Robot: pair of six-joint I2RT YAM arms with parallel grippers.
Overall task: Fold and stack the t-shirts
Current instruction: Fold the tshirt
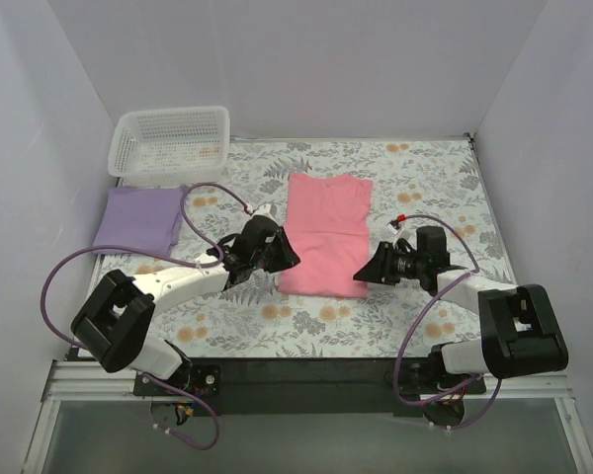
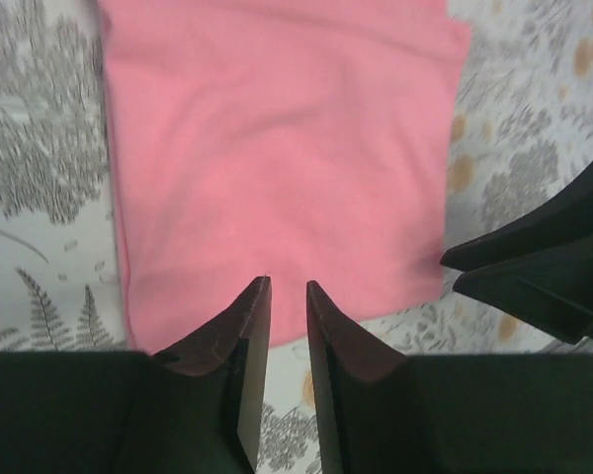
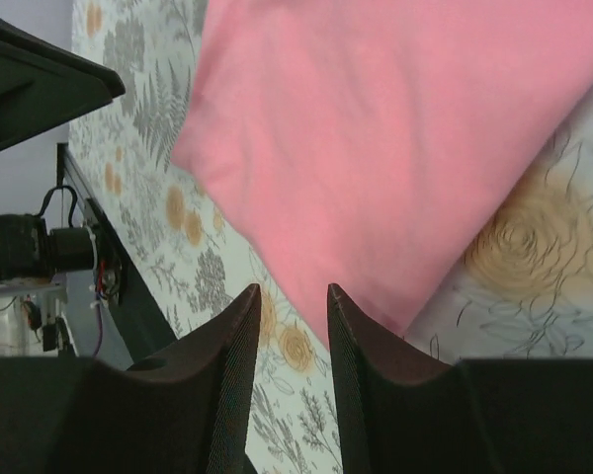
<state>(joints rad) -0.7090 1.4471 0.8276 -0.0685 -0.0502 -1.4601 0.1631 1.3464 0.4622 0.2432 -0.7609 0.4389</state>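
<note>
Just beyond left pincer point(image 2: 289, 286): salmon-pink t-shirt point(image 2: 277, 148).

The tabletop point(image 1: 306, 331) is covered by a flowered cloth point(image 1: 435, 173). A pink shirt point(image 1: 326, 232) lies flat on it at the centre of the frame. A purple shirt point(image 1: 138, 219) lies at the left edge, and a white basket point(image 1: 170, 141) sits just above it, in the upper left.

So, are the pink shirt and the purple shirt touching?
Apart. The top view shows floral tablecloth between the purple shirt, at left, and the pink shirt, mid-table.
</note>
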